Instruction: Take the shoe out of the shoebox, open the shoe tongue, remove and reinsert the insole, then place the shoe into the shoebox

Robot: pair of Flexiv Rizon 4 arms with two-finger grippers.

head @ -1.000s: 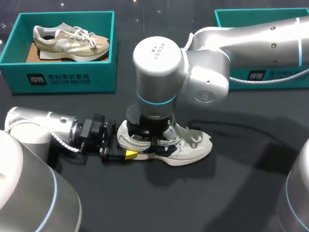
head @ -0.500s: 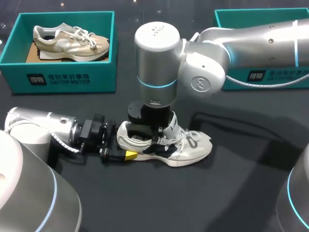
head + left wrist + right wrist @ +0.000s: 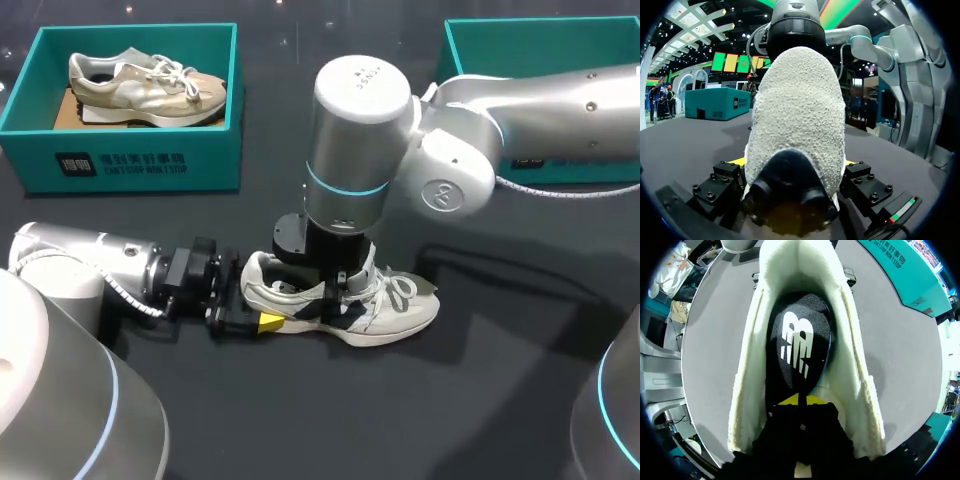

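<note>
Right arm (image 3: 360, 120) has swung its big wrist joint over toward its own side and turned a bit compared with a second ago, while the white shoe (image 3: 400, 310) and the left arm have basically stayed put. So the shoe is out of the box and sitting upright on the dark surface (image 3: 500, 400), roughly mid-table, toe pointing to the robot's right. The left pincer (image 3: 252, 310) has the heel clamped between its fingers from both sides, and the left wrist view is pretty much filled by the back of the heel. The right pincer (image 3: 801, 401) is down in the shoe's opening with its yellow tips pressed together. Honestly I can't tell if anything thin is nipped between them. The tongue (image 3: 366, 268) is standing up next to it, and the black insole (image 3: 800, 345) looks like it's still lying flat inside, just ahead of the tips. My read is that the tongue-opening step is about done and the insole pull comes next. That needs the right pincer to catch an edge of the insole and draw it up and out while the left one keeps the heel pinned. The teal shoebox (image 3: 500, 25) waits at the far right.
</note>
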